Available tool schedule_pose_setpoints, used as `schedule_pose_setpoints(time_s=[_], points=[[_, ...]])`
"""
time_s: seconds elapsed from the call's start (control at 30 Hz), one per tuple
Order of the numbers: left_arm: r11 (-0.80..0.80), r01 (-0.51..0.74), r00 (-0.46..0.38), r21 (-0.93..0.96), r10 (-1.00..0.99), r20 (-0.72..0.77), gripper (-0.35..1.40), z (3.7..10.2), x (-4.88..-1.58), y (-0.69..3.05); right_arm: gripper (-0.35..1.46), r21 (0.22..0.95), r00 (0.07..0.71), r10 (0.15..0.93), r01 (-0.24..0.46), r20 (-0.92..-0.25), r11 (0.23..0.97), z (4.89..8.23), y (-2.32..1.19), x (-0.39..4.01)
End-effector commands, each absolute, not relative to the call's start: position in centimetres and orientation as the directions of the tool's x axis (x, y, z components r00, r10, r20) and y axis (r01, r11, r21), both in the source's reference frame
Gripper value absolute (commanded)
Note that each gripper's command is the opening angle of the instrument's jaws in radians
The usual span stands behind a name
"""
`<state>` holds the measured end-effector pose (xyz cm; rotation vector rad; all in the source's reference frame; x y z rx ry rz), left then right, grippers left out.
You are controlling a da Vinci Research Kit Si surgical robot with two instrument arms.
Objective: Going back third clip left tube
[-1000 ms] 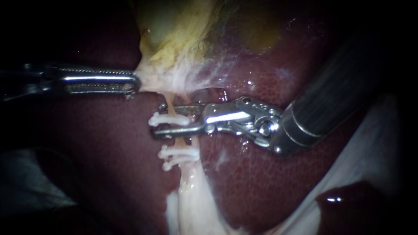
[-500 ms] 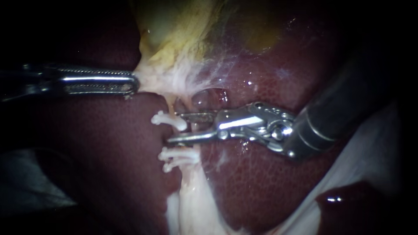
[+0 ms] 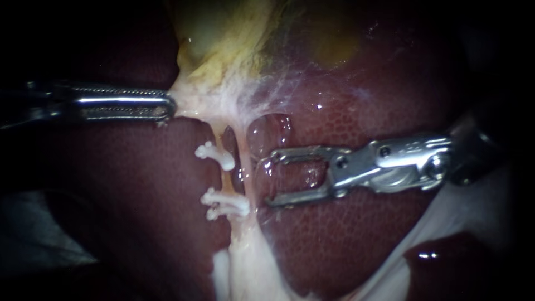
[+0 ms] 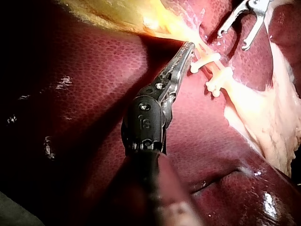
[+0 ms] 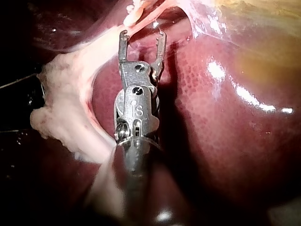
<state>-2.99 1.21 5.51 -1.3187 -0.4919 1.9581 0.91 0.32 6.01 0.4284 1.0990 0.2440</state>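
We've got the right instrument (image 3: 264, 183), pincer wide and empty, beside the left tube (image 3: 227, 179); clips (image 3: 214, 156) lie crosswise; left instrument (image 3: 169, 106) pincer clamps gallbladder (image 3: 223, 50).

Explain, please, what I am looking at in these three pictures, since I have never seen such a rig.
This is a surgical robot working on a pig's liver and gallbladder on a bench. The wide picture comes from the endoscope, close to the tissue. The other two come from a camera on each arm. Each instrument is a thin shaft ending in a pincer of two jaws. The left instrument is shut on pale tissue just under the gallbladder. The right instrument is open and empty, beside a tube that carries white clips.
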Motion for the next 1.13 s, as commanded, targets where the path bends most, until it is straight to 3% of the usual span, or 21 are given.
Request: schedule_pose_setpoints(time_s=[0.03, 0.3, 1.13], points=[[-0.672, -0.347, -0.223, -0.654, 0.736, -0.639, -0.35, 5.51, -2.99, 1.21, 0.50, 0.444, 0.440, 0.392, 0.019, -0.808, 0.896, 5.96, 0.35, 0.86], [-0.672, -0.347, -0.223, -0.654, 0.736, -0.639, -0.35, 5.51, -3.00, 1.21, 0.50, 0.416, 0.437, 0.355, 0.048, -0.826, 0.908, 5.65, 0.49, 0.62], [-0.682, -0.343, -0.275, -0.646, 0.730, -0.625, -0.35, 6.24, -3.37, 1.17, 0.50, 0.407, 0.430, 0.337, 0.080, -0.837, 0.910, 5.64, 0.45, 0.52]])
